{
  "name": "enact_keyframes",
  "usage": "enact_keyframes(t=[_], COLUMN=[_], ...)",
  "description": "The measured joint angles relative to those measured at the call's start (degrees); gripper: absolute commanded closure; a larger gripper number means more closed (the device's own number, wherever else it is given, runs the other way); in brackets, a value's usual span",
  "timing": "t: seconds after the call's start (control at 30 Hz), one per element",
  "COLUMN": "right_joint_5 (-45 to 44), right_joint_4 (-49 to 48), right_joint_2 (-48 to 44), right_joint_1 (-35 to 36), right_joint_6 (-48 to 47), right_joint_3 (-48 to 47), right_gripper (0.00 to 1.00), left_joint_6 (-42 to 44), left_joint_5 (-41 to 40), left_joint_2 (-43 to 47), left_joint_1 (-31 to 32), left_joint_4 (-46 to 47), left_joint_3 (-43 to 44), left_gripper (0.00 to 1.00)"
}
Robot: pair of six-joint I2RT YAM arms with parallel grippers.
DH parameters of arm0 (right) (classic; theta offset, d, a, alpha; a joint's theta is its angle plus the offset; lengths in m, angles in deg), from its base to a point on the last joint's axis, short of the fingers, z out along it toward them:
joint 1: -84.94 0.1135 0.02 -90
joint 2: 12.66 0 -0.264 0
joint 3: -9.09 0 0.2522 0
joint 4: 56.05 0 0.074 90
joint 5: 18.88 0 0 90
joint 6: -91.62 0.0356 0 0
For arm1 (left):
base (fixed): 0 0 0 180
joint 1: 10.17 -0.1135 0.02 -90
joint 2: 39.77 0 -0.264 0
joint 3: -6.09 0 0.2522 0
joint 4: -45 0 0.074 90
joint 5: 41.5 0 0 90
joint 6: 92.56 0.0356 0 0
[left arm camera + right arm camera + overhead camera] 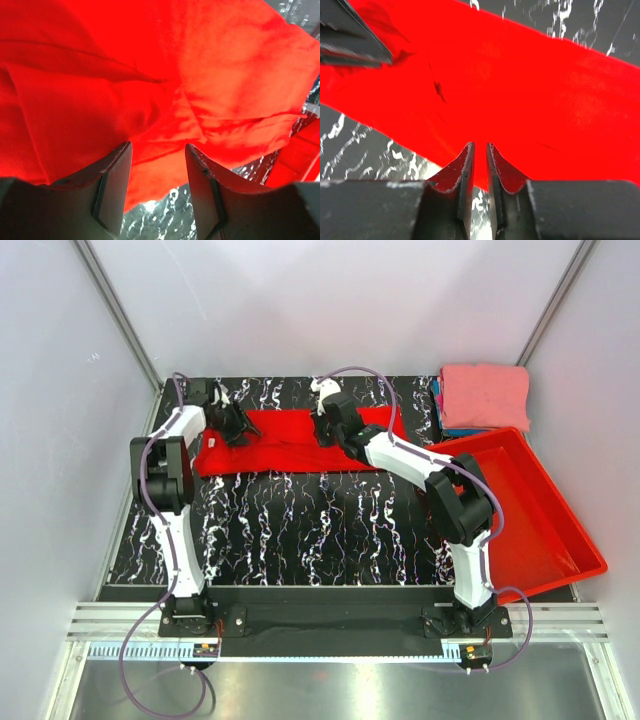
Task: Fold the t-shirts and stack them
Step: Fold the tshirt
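Obscured items: the blue t-shirts (439,405) showed only as thin edges under the folded salmon-pink t-shirt (485,395) at the far right corner, so their count could not be established. In the right wrist view a dark wedge-shaped part (350,40) was cut off at the top left; it was a finger of the left end effector.

The right end effector (480,144) had its jaws nearly together, with only a narrow slit between them. Its tips were over the near edge of the red t-shirt (290,450); no cloth was pinched. The left end effector (157,146) had its jaws moderately apart, with the shirt's rumpled edge lying across the gap. No grip was evident.

The red t-shirt lay as 1 long band across the far half of the counter (300,530), rumpled at its left end. Open surface ran from the shirt's near edge to the 2 arm bases. The red bin (560,540) sat askew at the right, its near corner past the counter's side.

The counter was black with white marbling. White wall panels (350,300) enclosed it on 3 sides.
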Motion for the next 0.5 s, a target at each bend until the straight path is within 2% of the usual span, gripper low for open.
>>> enact_keyframes(t=[0.23, 0.5], right_joint_5=[-0.13, -0.13], right_joint_4=[6.54, 8.11], right_joint_2=[-0.98, -6.01], right_joint_1=[-0.22, -0.42], right_joint_6=[1.79, 3.63], right_joint_3=[0.11, 3.21], right_gripper=[0.8, 0.81], left_joint_6=[0.5, 1.31], left_joint_5=[-1.14, -11.15], left_joint_2=[9.77, 20.83], left_joint_1=[0.0, -1.7], left_joint_4=[-1.97, -4.31], left_joint_3=[-5.09, -15.26], left_gripper=[0.44, 0.45])
